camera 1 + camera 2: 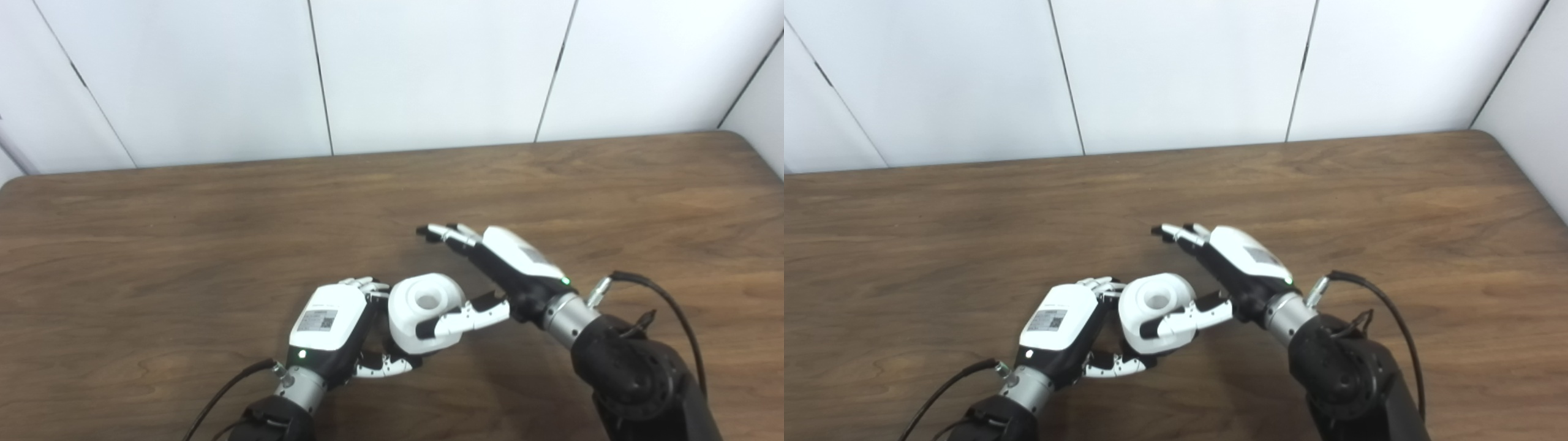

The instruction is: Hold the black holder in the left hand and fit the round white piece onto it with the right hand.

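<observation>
White piece: a round white piece [427, 311] with a hole in its top sits low over the wooden table [184, 245], near the front edge, between the two hands.
Black holder: it cannot be made out; presumably it lies hidden under the white piece or inside the left hand's curl.
Left hand: the left hand [335, 324] comes in from the bottom left, its back turned up, fingers [366, 283] curled round the far left side of the white piece and its thumb reaching beneath. It looks to be gripping something there, though whether that is the holder or the piece itself cannot be told.
Right hand: the right hand [496, 269] has its fingers stretched out, apart and pointing away above the table, gripping nothing; only its thumb [462, 320] lies against the front of the white piece.
Stage: by the look of it, the piece is seated or nearly so.
Risk: if the piece is only half on, drawing the thumb away could tip it off, since nothing else steadies that side.
Surroundings: plain white wall panels [429, 67] behind.
</observation>
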